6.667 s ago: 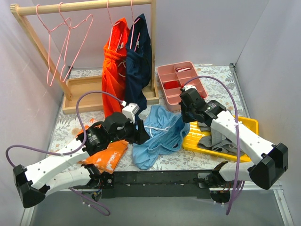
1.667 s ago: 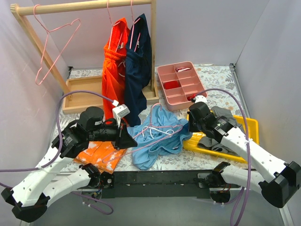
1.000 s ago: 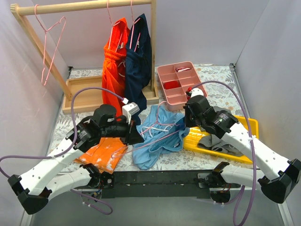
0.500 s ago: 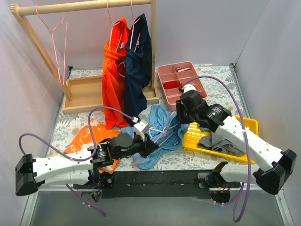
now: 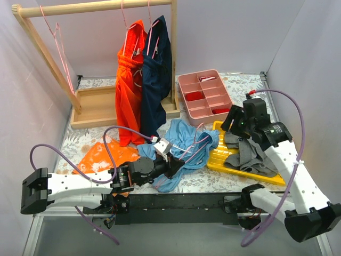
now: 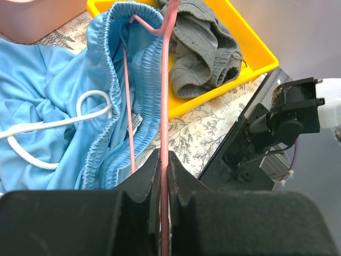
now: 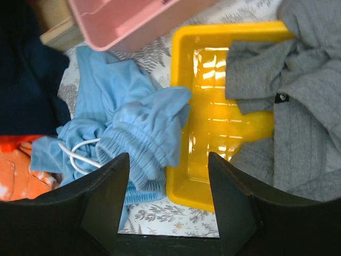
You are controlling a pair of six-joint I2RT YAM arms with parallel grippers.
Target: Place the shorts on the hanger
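Note:
The light blue shorts [image 5: 184, 145] lie crumpled on the table, with their gathered waistband [image 7: 139, 140] resting against the yellow tray's left rim. My left gripper [image 5: 171, 162] is well above the shorts' near edge, shut on one wire of the pink hanger [image 6: 165, 80]. The hanger's far end is tucked into the waistband [image 6: 133, 21], and the white drawstring [image 6: 80, 114] loops beside it. My right gripper [image 5: 232, 122] hangs open above the tray's left end. Nothing is between its fingers [image 7: 106, 197], and it is clear of the shorts [image 7: 133, 128].
A yellow tray [image 5: 218, 160] holds grey clothing [image 5: 248, 152]. A pink compartment tray [image 5: 205, 93] sits behind it. The wooden rack [image 5: 96, 8] carries orange shorts [image 5: 128, 80], navy shorts [image 5: 157, 74] and a spare pink hanger [image 5: 61, 48]. An orange garment [image 5: 98, 157] lies at the left.
My right gripper opened, let go of the shorts and pulled up and right over the yellow tray. My left arm dropped lower and moved right with the hanger.

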